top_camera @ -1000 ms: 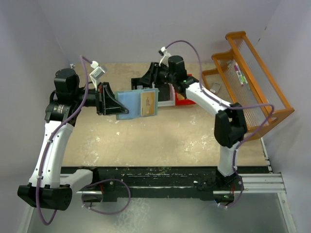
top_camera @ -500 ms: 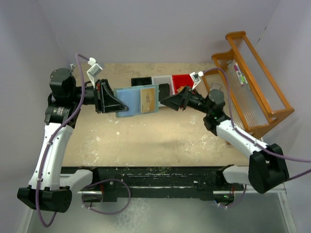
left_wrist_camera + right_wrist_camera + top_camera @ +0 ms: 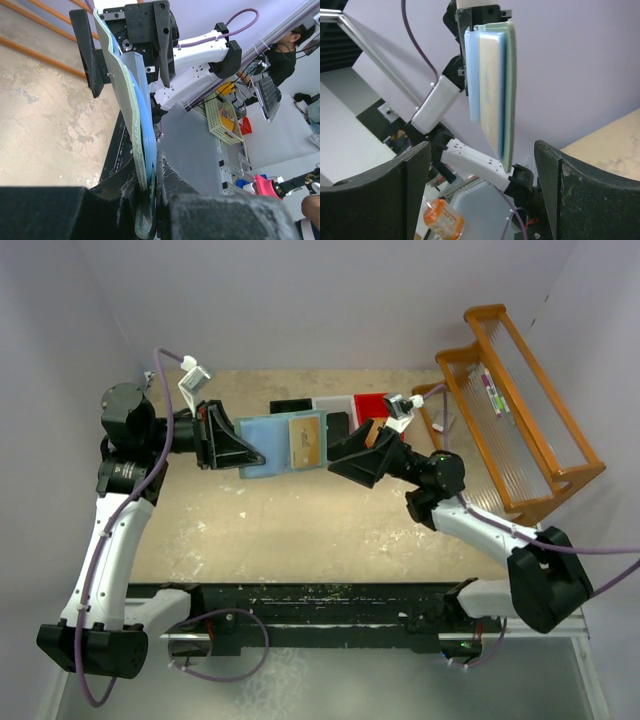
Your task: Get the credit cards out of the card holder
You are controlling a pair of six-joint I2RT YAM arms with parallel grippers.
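Observation:
My left gripper is shut on the left edge of the teal card holder and holds it in the air above the table, open and facing up. A tan-orange credit card sits in its right panel. My right gripper is open, just right of the holder's free edge, its jaws pointing at it. In the left wrist view the holder is edge-on, pinched in my gripper. In the right wrist view the holder and tan card hang between my open fingers. No grey-white card shows.
Black, white and red bins stand in a row at the back of the table, behind the holder. An orange wire rack stands along the right side. The tabletop lies below both grippers.
My right arm swung from over the back bins out to the right, then moved its open gripper up to the holder's right edge. My left gripper kept its hold, shifting slightly.

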